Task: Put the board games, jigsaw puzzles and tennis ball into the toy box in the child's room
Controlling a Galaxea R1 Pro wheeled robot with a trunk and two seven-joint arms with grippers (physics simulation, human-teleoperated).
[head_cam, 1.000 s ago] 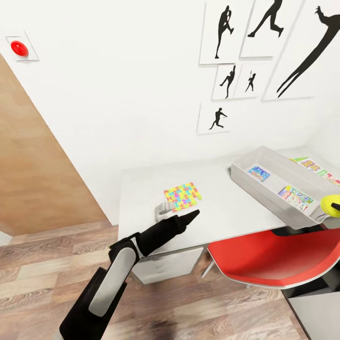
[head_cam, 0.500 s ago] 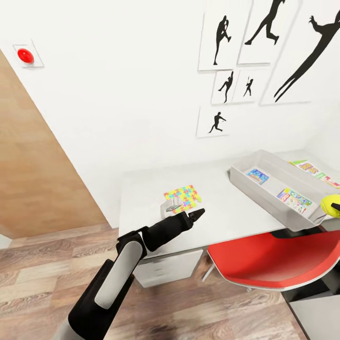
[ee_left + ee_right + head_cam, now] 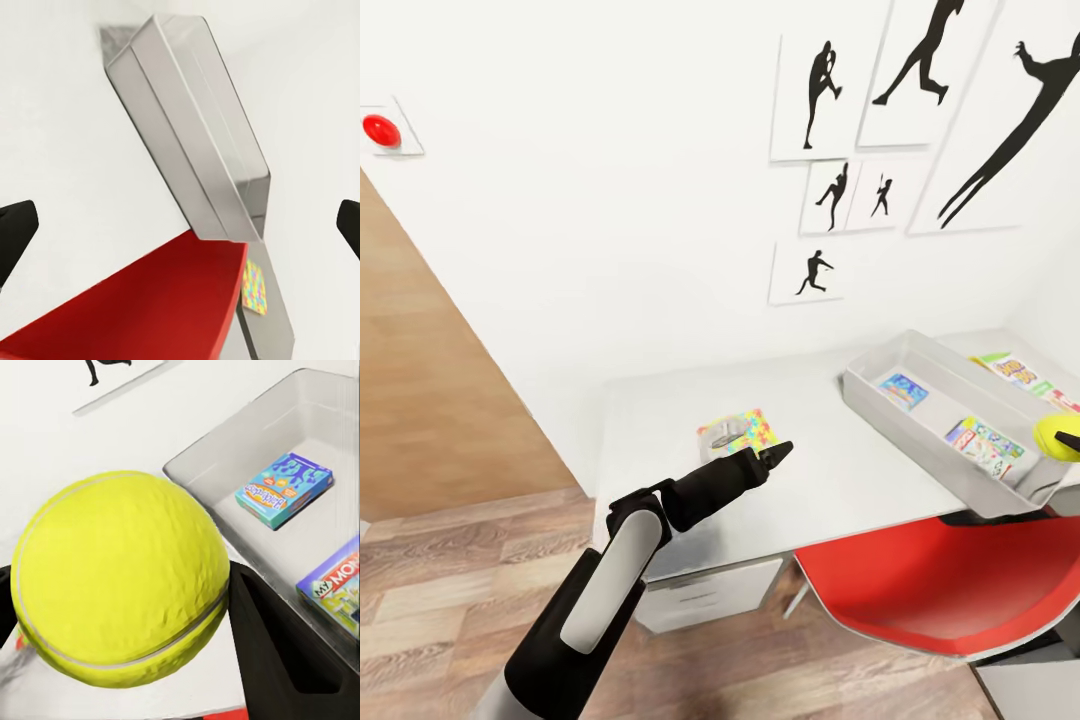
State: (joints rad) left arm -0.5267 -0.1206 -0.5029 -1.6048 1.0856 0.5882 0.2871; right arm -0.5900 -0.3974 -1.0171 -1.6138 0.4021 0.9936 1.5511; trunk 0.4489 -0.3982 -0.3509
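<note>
A multicoloured jigsaw puzzle (image 3: 740, 430) lies flat on the grey table (image 3: 830, 480). My left gripper (image 3: 775, 455) hovers open just in front of it, fingertips (image 3: 15, 232) spread wide with nothing between them. To the right stands the grey toy box (image 3: 880, 410) with two board games inside: a blue one (image 3: 905, 390) and a Monopoly (image 3: 985, 445). A third board game (image 3: 1020, 372) lies on the table behind the box. My right gripper (image 3: 1065, 440) is shut on the yellow-green tennis ball (image 3: 112, 562), beside the box's near end. The same jigsaw puzzle (image 3: 255, 289) shows past the box's end in the left wrist view.
A red chair seat (image 3: 940, 580) sits under the table's front edge, below the toy box. White drawers (image 3: 710, 595) are beneath the table top. A brown door (image 3: 430, 380) and a red wall button (image 3: 380, 130) are at the left. Black silhouette pictures (image 3: 920, 70) hang above the table.
The head view has shifted a little. My left arm has reached slightly forward, so its wrist now overlaps the puzzle's near edge. The tennis ball stays in my right gripper.
</note>
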